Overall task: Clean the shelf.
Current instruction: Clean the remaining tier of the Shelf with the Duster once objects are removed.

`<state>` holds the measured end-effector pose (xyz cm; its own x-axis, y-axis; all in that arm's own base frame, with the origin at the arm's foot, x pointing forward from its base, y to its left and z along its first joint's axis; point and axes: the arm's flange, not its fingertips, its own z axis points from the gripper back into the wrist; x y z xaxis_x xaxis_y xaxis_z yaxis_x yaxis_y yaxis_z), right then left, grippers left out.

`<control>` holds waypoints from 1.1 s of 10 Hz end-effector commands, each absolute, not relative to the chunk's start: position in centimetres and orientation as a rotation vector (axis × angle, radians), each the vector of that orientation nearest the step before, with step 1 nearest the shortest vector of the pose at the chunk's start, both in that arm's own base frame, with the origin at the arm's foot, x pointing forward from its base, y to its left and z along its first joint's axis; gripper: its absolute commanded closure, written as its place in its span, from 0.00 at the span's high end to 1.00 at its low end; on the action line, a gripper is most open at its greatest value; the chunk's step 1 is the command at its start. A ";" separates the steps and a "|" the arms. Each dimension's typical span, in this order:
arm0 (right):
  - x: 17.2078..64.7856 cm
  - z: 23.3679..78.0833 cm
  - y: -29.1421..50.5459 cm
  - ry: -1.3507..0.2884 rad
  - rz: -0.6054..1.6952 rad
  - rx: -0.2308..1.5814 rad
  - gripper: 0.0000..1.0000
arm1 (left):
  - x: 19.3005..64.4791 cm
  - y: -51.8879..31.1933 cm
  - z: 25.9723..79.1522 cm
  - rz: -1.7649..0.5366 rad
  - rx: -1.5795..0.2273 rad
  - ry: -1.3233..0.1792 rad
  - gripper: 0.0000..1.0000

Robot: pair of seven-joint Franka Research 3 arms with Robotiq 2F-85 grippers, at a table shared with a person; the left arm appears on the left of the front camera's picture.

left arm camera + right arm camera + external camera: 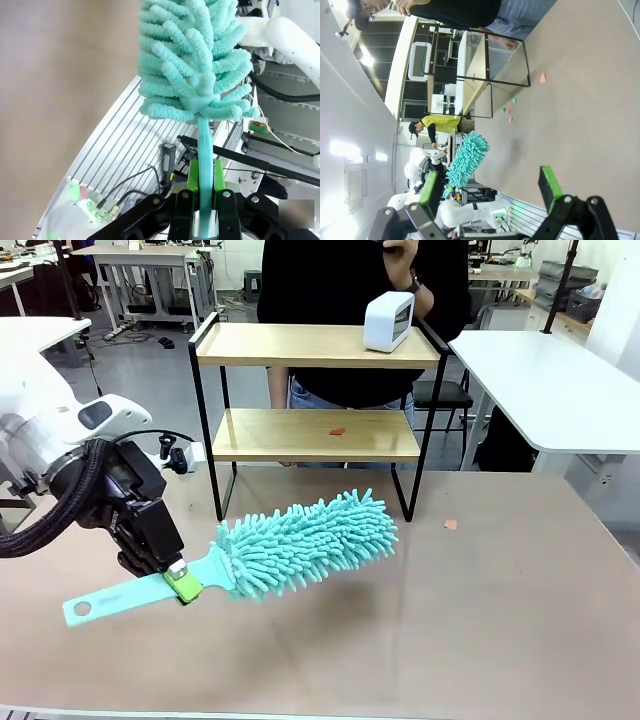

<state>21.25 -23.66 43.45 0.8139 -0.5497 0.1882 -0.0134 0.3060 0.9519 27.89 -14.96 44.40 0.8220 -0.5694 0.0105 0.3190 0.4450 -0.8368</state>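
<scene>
your shelf (300, 345), two pale wood boards in a black frame, stands far across the table (500, 620): white box (388, 320) on top, red scrap (337, 431) below. left gripper (180, 585) clamps the teal duster (305, 540); right gripper (490, 187) gapes empty.

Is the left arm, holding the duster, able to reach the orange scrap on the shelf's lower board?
Probably yes: the duster points at the shelf, and nothing stands between it and the orange scrap on the lower board.

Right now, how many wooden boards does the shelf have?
2. The upper board of the shelf carries a white device. The lower board holds a small red scrap. No board seems to be hidden.
</scene>
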 end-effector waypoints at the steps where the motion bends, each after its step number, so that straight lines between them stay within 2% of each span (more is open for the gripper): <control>1: 21.4 43.5 -23.7 -0.575 -0.358 1.231 1.00 | 26.8 -13.4 45.8 -0.574 -0.992 0.220 0.13; 4: 21.4 43.5 -23.7 -0.575 -0.358 1.231 1.00 | 23.9 -7.3 48.8 -0.448 -1.064 0.033 0.13; 6: 21.4 43.5 -23.7 -0.575 -0.358 1.231 1.00 | 22.4 -3.5 49.3 -0.415 -1.110 0.014 0.13; 9: 21.4 43.5 -23.7 -0.575 -0.358 1.231 1.00 | 20.7 0.9 48.8 -0.410 -1.054 0.114 0.13; 10: 21.4 43.5 -23.7 -0.575 -0.358 1.231 1.00 | 24.4 -0.6 51.8 -0.393 -1.107 0.029 0.13; 11: 21.4 43.5 -23.7 -0.575 -0.358 1.231 1.00 | 24.4 -0.6 51.8 -0.393 -1.107 0.029 0.13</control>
